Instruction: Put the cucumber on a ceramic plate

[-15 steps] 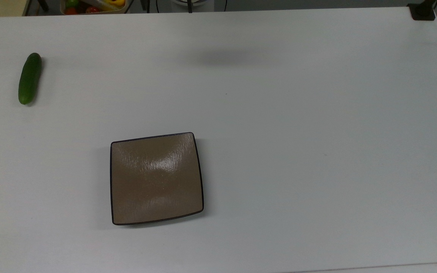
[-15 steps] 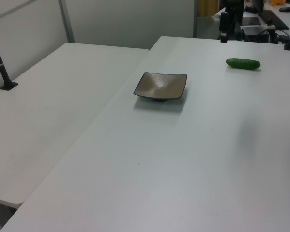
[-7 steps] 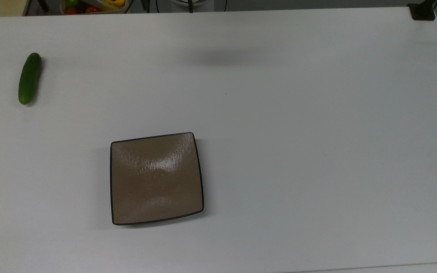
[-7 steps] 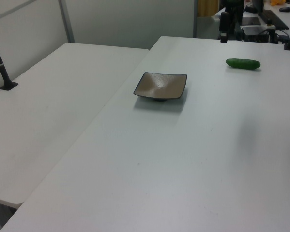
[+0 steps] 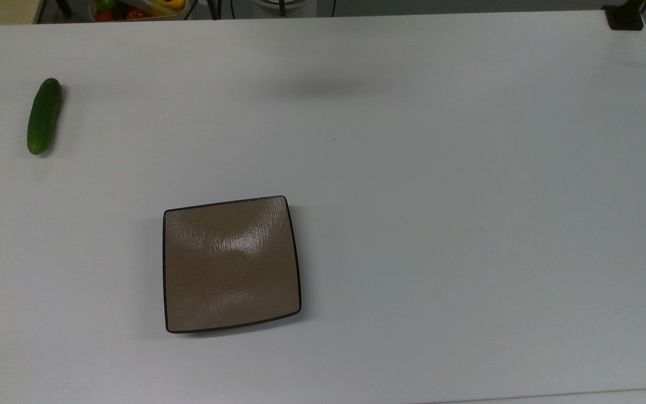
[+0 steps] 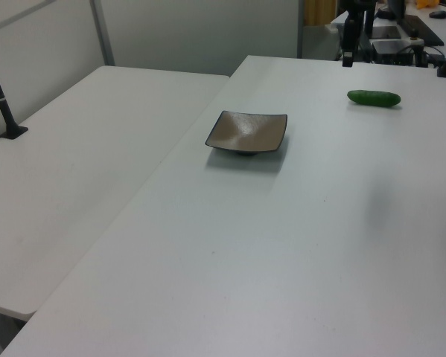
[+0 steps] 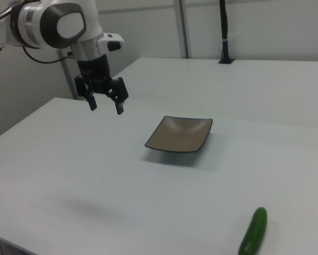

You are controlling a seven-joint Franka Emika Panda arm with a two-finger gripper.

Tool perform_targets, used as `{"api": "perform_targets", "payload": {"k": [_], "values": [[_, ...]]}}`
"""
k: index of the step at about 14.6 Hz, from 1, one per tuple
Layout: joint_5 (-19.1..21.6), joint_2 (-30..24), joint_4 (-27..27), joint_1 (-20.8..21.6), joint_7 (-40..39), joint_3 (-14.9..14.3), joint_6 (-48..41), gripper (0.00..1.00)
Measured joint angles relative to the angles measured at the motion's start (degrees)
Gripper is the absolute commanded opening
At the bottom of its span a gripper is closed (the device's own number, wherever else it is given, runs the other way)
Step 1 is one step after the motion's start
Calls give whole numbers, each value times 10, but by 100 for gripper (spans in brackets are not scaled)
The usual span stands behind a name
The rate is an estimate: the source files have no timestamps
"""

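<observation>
our gripper (image 7: 105,104) hangs in the air with its two fingers spread apart and nothing between them, up above the white table (image 5: 469,168) and off to the right view's left of the ceramic plate (image 7: 181,134). we see the cucumber (image 5: 44,116) lying flat on the table well apart from the plate, its long axis running nearly up-and-down in the top view with the upper end tipped slightly to the top view's right. we find the plate (image 5: 231,264) bare, and a bin of coloured items (image 5: 138,8) is cut off at the top view's upper edge, so we cannot tell what is in it.
</observation>
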Motion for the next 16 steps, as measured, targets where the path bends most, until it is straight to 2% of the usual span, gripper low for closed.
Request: {"api": "perform_targets", "payload": {"k": [6,10,13,16], "values": [[0,4,-11,-9,-15,-3,0,100],[-8,23,-13,-54,-49,-6,49,100],[-42,34,-13,-83,-54,-10,93,100],[-59,50,-13,-93,-82,-42,124,100]]}}
